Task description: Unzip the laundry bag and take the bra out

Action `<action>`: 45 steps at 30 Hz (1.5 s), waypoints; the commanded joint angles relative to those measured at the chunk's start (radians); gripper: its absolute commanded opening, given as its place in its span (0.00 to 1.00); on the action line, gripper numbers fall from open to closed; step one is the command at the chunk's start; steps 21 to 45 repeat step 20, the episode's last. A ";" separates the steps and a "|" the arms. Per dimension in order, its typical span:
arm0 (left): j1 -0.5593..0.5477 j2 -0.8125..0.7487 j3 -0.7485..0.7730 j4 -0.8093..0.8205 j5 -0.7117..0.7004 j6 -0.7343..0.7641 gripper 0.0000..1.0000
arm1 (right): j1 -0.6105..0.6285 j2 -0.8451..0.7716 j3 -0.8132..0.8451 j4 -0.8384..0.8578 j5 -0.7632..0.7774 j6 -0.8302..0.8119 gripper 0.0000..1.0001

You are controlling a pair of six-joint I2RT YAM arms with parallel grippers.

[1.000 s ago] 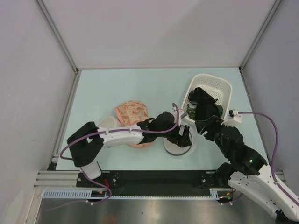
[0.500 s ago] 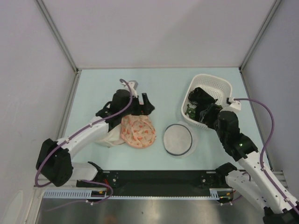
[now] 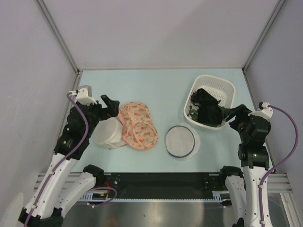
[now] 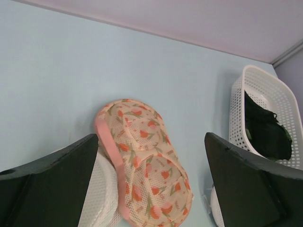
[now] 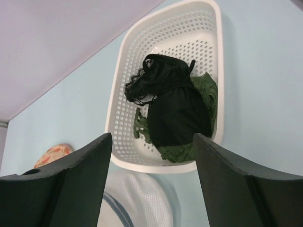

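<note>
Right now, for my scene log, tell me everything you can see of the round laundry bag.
The laundry bag is a small round white mesh drum with a dark band around its rim. It lies flat on the pale table, near the front edge, between the floral padded item and the white basket. Nothing grips it. Whether its zipper is open cannot be told.

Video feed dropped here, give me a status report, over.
Left gripper open, right gripper open, both empty. Laundry bag lying flat, untouched. Bra in basket. Nothing blocking.
</note>
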 commanded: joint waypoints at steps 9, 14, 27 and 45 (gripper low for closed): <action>0.007 -0.061 0.052 -0.127 -0.092 0.103 1.00 | -0.020 -0.024 0.014 -0.012 -0.131 -0.006 0.74; 0.007 -0.062 0.052 -0.123 -0.089 0.103 0.99 | -0.020 -0.032 0.014 -0.025 -0.126 -0.017 0.74; 0.007 -0.047 0.063 -0.124 -0.074 0.106 1.00 | -0.020 -0.030 0.014 -0.028 -0.118 -0.026 0.74; 0.007 -0.047 0.063 -0.124 -0.074 0.106 1.00 | -0.020 -0.030 0.014 -0.028 -0.118 -0.026 0.74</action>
